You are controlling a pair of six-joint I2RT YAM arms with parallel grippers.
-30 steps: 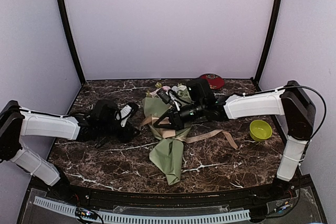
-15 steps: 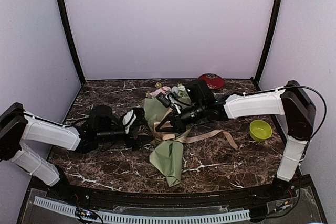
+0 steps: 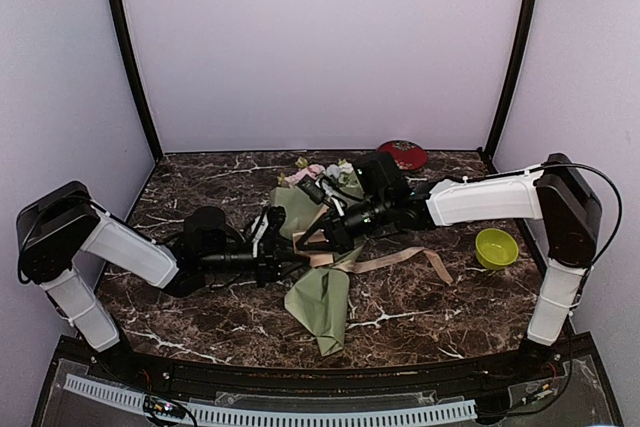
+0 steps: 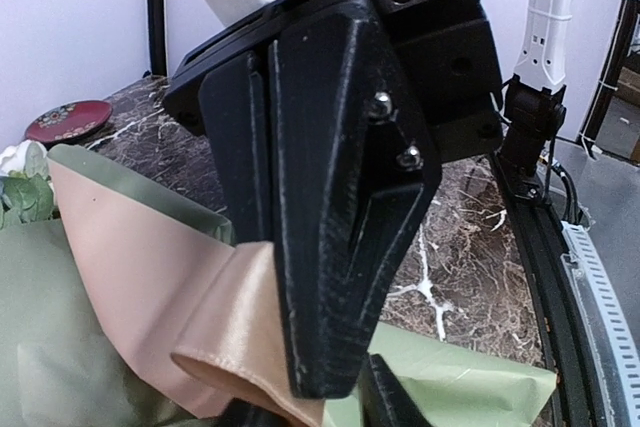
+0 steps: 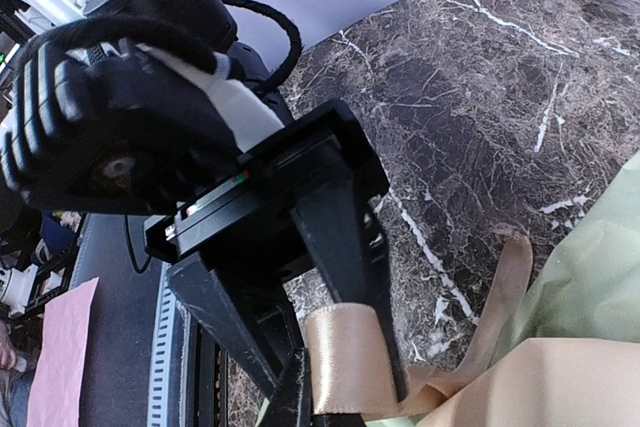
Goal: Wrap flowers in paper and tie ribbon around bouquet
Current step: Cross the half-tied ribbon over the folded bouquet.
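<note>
Ribbon [image 3: 405,259] mid-table [image 3: 200,312], well inside edges

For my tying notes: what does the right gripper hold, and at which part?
The right gripper pinches the ribbon at a folded loop.

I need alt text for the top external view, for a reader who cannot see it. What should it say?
Reaching in from opposite sides, the left claw and right claw meet at a tan ribbon on a sage-green paper bouquet on a dark marble table. A lime bowl and a red plate sit at right.
</note>
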